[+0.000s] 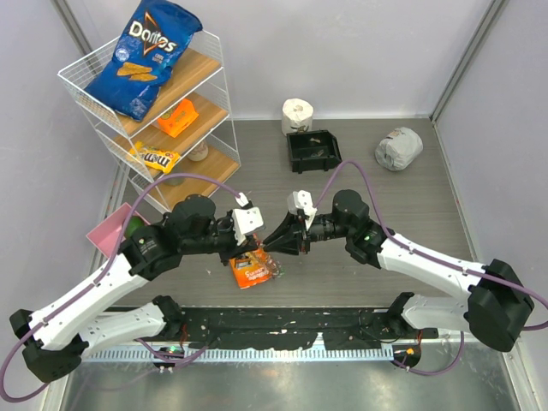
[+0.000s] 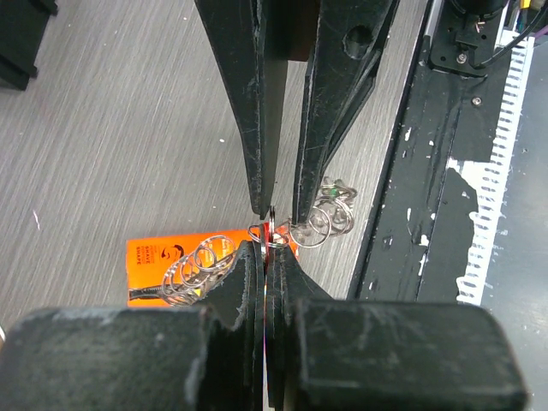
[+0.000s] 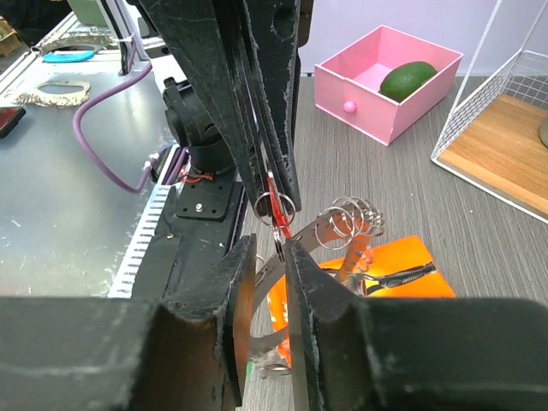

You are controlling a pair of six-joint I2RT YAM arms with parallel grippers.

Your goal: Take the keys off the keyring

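My two grippers meet tip to tip over the table's near middle. The left gripper is shut on a red-headed key that carries a small split ring. Facing it, the right gripper is open by a narrow gap, with a small ring hanging between its tips. The keyring's silvery band curves down behind the right fingers. Several small rings cluster on it. A green-headed key hangs among more rings to the right.
An orange packet lies under the grippers. A pink box holding a green fruit sits at the left. Behind it stands a wire shelf rack of snacks. At the back are a black tray, a toilet roll and a grey bundle.
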